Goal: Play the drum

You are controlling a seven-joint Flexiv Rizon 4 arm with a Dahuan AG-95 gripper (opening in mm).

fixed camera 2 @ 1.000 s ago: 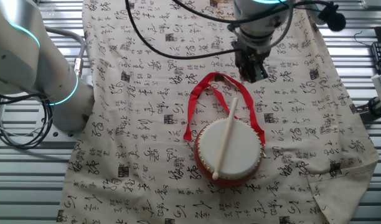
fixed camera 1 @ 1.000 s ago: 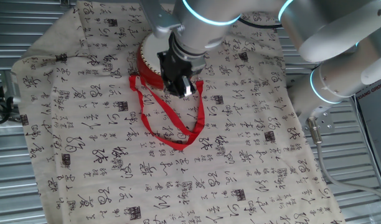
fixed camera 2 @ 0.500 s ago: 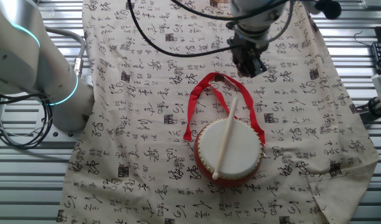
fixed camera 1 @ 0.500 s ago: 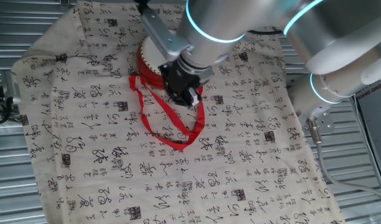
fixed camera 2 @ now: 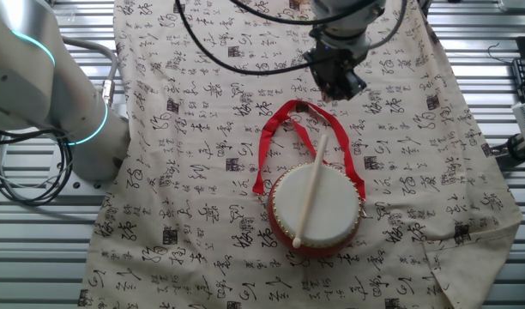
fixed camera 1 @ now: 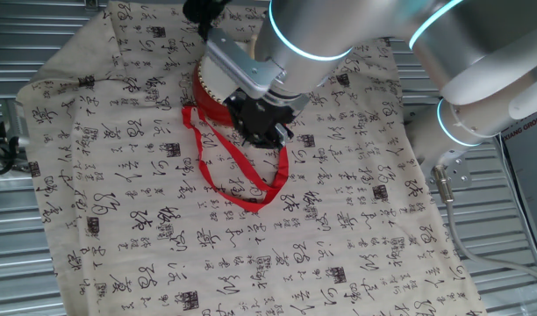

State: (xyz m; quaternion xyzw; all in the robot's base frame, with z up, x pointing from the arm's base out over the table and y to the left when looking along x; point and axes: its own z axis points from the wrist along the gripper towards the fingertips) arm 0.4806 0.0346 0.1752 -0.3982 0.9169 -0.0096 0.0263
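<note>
The drum (fixed camera 2: 327, 213) stands on the patterned cloth with its cream head up, and a pale drumstick (fixed camera 2: 311, 193) lies slanted across it. Its red ribbon strap (fixed camera 2: 264, 146) loops away over the cloth. My black gripper (fixed camera 2: 335, 84) hovers just beyond the far end of the ribbon loop, clear of the stick's tip. It looks open and nothing sits between its fingers. From the opposite side my arm hides most of the drum (fixed camera 1: 201, 95). There the gripper (fixed camera 1: 265, 132) hangs over the strap (fixed camera 1: 242, 191).
A cream cloth (fixed camera 2: 194, 172) printed with black calligraphy covers the metal-slatted table (fixed camera 2: 39, 257). The arm's base (fixed camera 2: 82, 129) stands at the cloth's left edge, with cables (fixed camera 2: 22, 184) beside it. A black cable (fixed camera 2: 220, 60) arcs over the cloth near the gripper.
The gripper has turned about its wrist and shifted slightly away from the drum. Drum, stick and ribbon have not moved.
</note>
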